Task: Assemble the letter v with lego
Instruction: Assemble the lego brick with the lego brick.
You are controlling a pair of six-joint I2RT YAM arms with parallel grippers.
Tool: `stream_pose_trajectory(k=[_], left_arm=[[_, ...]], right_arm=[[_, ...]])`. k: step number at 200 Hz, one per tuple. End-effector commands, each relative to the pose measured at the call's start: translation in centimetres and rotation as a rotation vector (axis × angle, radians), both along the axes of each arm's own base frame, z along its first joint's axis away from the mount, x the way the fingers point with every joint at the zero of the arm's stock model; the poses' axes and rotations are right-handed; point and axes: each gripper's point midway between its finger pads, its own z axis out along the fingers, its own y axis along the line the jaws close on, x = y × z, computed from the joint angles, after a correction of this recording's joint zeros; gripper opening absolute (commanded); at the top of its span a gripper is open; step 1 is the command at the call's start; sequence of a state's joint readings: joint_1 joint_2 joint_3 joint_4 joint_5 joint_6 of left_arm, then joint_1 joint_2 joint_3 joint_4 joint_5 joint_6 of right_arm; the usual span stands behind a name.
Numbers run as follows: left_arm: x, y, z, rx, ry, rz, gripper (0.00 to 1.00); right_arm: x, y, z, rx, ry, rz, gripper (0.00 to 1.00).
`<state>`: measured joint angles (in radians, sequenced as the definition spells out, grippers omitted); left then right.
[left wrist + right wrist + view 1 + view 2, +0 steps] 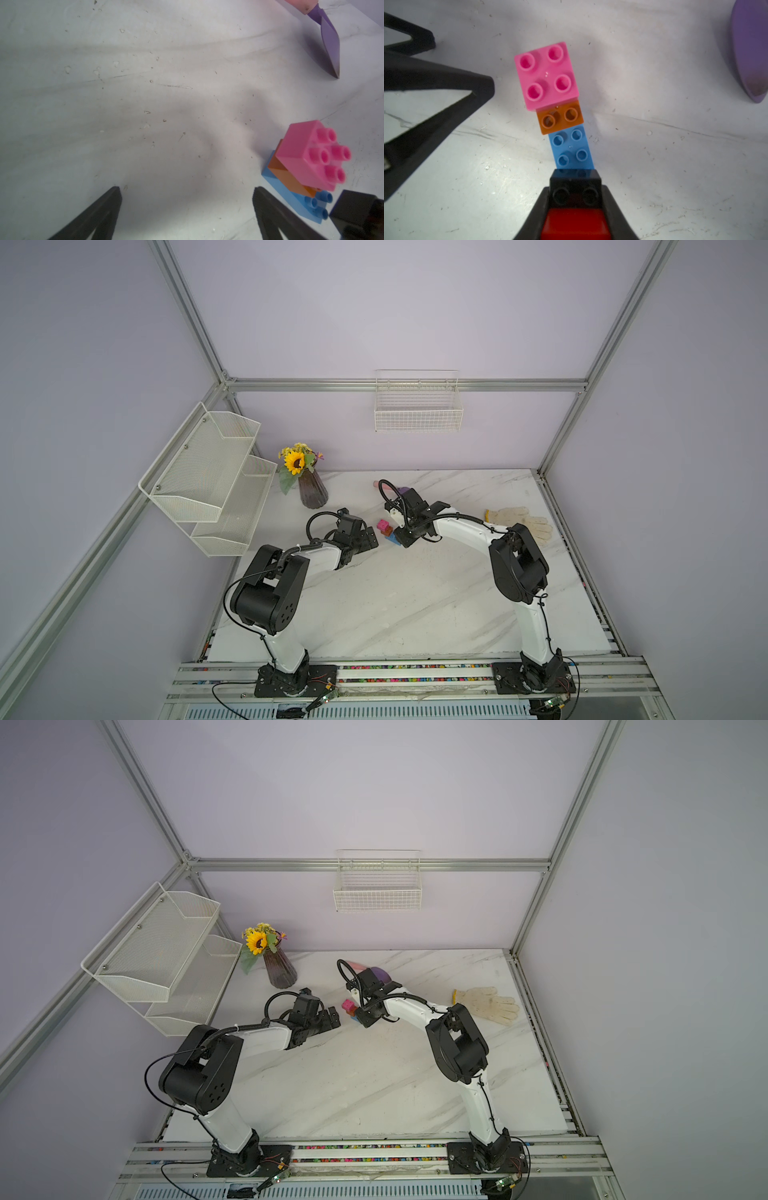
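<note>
right gripper (575,190): fingers pressed in on a black square studded plastic brick (575,184); a red square plastic brick (575,222) is stacked on it and also lies between the fingers. this pair sits over one end of a light-blue rectangular studded plastic brick (571,147); whether the studs are pressed home cannot be told. on the blue brick's other end stands an orange-brown square studded plastic brick (560,119), and stepped outward on that, a pink square studded plastic brick (546,74). left gripper (187,189): jaws spread wide, holding nothing, near the pink-and-orange side of the stack. in both top views the lego stands on the white marble-pattern tabletop (415,593) between the two grippers, toward the rear. judgement: the step in hand is seating the second arm of the letter v, and all five bricks look in place or nearly so. the next move calls for a straight downward press, then a clean release that does not drag the stack; the idle left gripper is placed to steady the far side. a purple plastic trowel blade (749,52) lies near, apart from the bricks. containers: a white wire basket (417,425) on the rear wall and a white two-tier mesh shelf (199,485) on the side frame, nothing seen in either. a dark ribbed vase (312,493) holds a sunflower bunch. a cream knitted glove (521,520) lies loose near the right arm.
</note>
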<state>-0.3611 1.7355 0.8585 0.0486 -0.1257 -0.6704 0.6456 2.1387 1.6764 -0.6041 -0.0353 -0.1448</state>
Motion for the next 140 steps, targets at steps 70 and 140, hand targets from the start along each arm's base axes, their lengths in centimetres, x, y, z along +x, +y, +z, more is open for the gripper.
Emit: stream_pose_trajectory(k=[70,140], left_arm=[[-1.4,0.0,1.0,-0.054,-0.011,0.003,1.0],[-2.6,-0.2,1.9,-0.085,-0.025,-0.024,1.0]], right_arm=[[-0.7,-1.2,-1.9,-0.021,0.043,0.059,0.0],[-1.1,-1.1,-2.3,-0.002,0.044,0.07,0.0]])
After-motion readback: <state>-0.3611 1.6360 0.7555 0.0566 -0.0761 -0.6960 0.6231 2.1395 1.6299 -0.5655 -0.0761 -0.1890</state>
